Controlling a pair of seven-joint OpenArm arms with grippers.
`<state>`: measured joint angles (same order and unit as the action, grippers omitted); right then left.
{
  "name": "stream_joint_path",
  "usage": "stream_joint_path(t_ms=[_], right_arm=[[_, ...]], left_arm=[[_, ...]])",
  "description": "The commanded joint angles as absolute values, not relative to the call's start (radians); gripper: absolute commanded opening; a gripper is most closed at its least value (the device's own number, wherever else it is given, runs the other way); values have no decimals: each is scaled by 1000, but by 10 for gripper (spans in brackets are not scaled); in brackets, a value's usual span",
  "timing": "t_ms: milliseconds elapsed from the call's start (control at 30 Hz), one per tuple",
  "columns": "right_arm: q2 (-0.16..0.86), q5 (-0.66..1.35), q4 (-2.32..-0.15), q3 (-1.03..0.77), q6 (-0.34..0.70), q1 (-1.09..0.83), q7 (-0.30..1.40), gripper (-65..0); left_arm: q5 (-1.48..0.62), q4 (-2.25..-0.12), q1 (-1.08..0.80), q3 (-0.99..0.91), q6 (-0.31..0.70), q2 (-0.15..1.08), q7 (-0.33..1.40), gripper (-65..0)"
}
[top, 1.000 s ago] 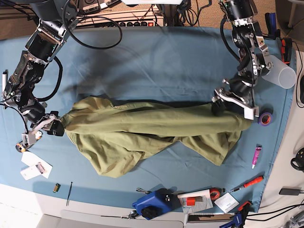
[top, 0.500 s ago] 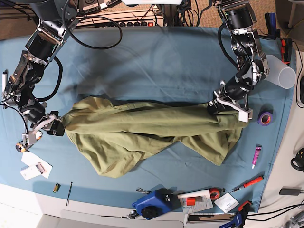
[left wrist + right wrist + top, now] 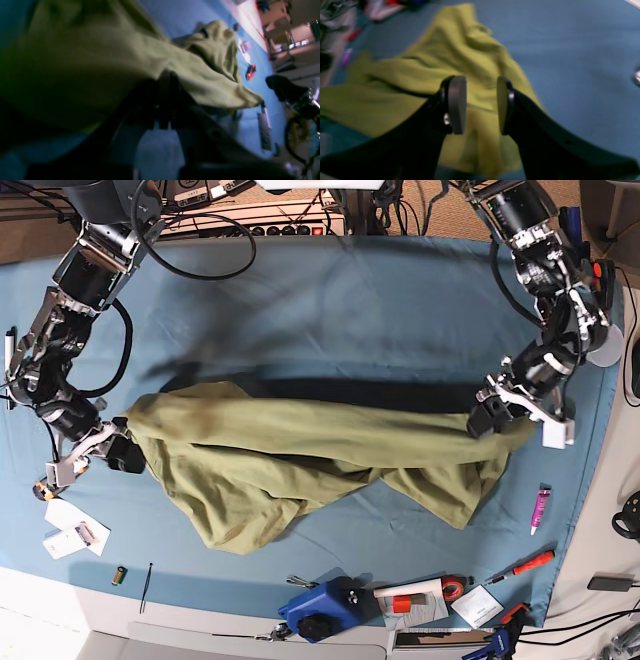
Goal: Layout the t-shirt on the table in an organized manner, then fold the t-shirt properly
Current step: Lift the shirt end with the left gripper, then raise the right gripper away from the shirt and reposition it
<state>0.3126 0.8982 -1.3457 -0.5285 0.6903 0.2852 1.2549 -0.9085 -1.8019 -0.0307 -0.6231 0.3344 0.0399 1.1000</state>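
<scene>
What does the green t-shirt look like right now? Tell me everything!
The t-shirt is olive green and looks like soft cotton. It is not flat: it lies bunched and twisted in a long wrinkly strip across the light-blue table, with a lumpy flap hanging toward the front edge. The left gripper is shut on one end of it. The right gripper is at the other end with its jaws apart, cloth lying between and beneath them. No tag or sleeves can be made out.

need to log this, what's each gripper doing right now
left gripper: closed on the t-shirt.
right gripper: open, holding nothing.
</scene>
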Motion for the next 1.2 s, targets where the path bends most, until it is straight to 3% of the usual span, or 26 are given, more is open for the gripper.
stream_joint_path(t_ms=[0,100,233,467,667,933,1167], right_arm=[[332,966,-1381,-532,698,310,1272,-437],[333,1081,-1428,-534,698,308,1396,-438],[331,1205,-1522,-604,698,269,1396,-438],[330,1208,-1626,-836,698,117,1396,-438],[326,1235,-1623,-856,698,-59,1396,-438],[325,1118,-1623,-677,698,-94,1382,-438],[324,812,-1623,-427,698,-83,1162,-438]], left_arm=[[-938,-1850,-43,-624,341,48,1085,-650],[-944,-1938,-108,-624,341,47,1085,-650],[-944,-2004,-163,-624,342,47,1080,-650],[-944,-2006,-166,-624,342,47,1074,-650],[-944,-2006,-166,-624,342,47,1074,-650],[-956,-2006,-166,-624,342,47,1073,-650],[-955,-2006,-166,-624,342,47,1074,-650]])
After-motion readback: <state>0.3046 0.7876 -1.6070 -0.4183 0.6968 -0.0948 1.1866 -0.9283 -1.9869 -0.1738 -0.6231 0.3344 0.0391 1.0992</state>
